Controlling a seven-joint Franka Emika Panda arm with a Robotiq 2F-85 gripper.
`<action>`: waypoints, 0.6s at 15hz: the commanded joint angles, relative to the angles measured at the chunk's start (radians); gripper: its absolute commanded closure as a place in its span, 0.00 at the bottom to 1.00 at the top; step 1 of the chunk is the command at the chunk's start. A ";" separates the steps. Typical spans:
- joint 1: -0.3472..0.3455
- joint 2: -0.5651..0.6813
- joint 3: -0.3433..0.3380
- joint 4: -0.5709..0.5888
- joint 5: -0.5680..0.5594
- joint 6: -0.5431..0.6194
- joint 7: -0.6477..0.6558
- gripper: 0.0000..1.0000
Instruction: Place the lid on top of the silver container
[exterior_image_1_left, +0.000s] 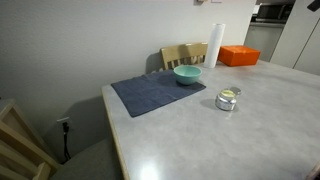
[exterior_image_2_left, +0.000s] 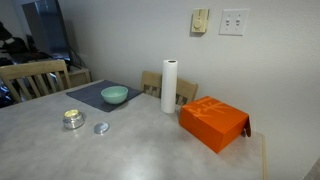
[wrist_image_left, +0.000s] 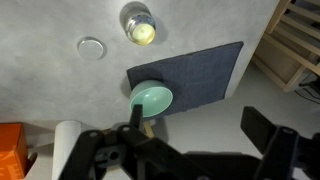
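The silver container (wrist_image_left: 140, 24) is a small shiny pot standing on the grey table; it also shows in both exterior views (exterior_image_1_left: 227, 100) (exterior_image_2_left: 73, 119). The lid (wrist_image_left: 91, 46), a small pale round disc, lies flat on the table just beside the container, apart from it; it also shows in an exterior view (exterior_image_2_left: 101, 127). My gripper (wrist_image_left: 200, 125) is open and empty, with its fingers wide apart. It hangs high above the table, well away from lid and container. It only just shows at the edge of an exterior view.
A teal bowl (wrist_image_left: 151, 98) sits on a dark blue mat (wrist_image_left: 205, 70). A paper towel roll (exterior_image_2_left: 169, 86) and an orange box (exterior_image_2_left: 213, 121) stand toward one table end. Wooden chairs (exterior_image_1_left: 184, 54) stand at the table edges.
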 joint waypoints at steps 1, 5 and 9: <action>-0.004 -0.002 0.004 0.002 0.003 -0.005 -0.002 0.00; -0.043 0.011 0.059 -0.017 -0.025 0.095 0.039 0.00; -0.143 0.102 0.110 -0.017 -0.111 0.250 0.104 0.00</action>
